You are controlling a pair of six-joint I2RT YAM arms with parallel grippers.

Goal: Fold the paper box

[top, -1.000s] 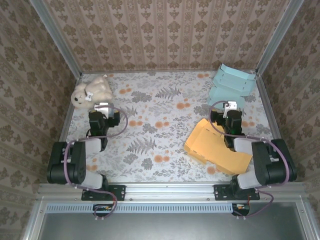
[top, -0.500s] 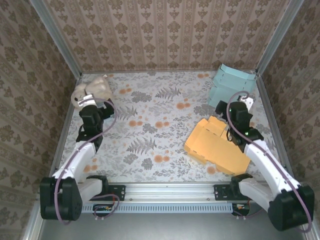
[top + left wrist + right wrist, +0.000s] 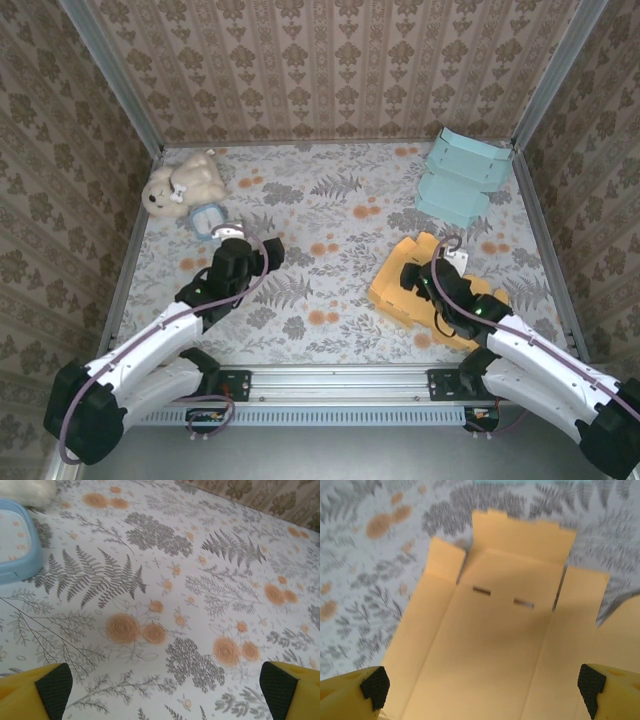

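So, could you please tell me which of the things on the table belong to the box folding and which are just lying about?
For the job:
- flat orange paper box, below the open right gripper
- open left gripper

Just lying about:
- teal box, far right corner
- teddy bear, far left
- blue dish beside it

One flat orange paper box point(image 3: 392, 292), one folded teal box point(image 3: 460, 178), one cream plush toy point(image 3: 182, 183), one blue dish point(image 3: 205, 218)

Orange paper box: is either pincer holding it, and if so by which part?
Nothing is held. The right pincer stands open over the flat orange box; the left pincer is open over the tablecloth.
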